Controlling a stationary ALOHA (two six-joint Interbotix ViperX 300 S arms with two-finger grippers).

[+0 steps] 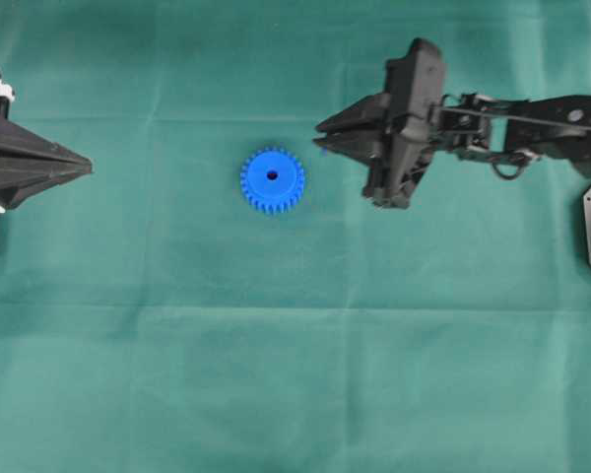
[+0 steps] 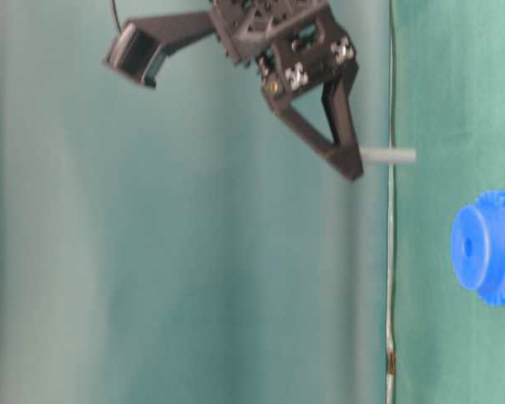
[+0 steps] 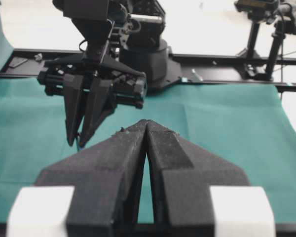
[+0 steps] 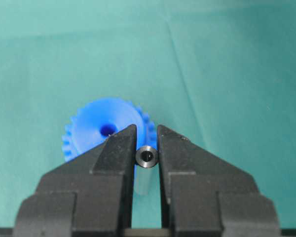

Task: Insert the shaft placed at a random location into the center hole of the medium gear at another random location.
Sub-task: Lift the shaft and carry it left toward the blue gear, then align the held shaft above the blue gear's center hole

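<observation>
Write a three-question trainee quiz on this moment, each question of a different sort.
1. True or false: the right claw is shut on the shaft.
2. Where is the medium gear? A) lying on the green cloth, nothing in its center hole; B) held by the left claw; C) stacked on the shaft.
3. Fill in: in the overhead view the right claw is to the ___ of the gear.

Key: 1 true; 2 A; 3 right.

medium gear (image 1: 272, 180) lay on the table (image 1: 276, 374), between left gripper (image 1: 84, 168) and right gripper (image 1: 320, 133).
</observation>
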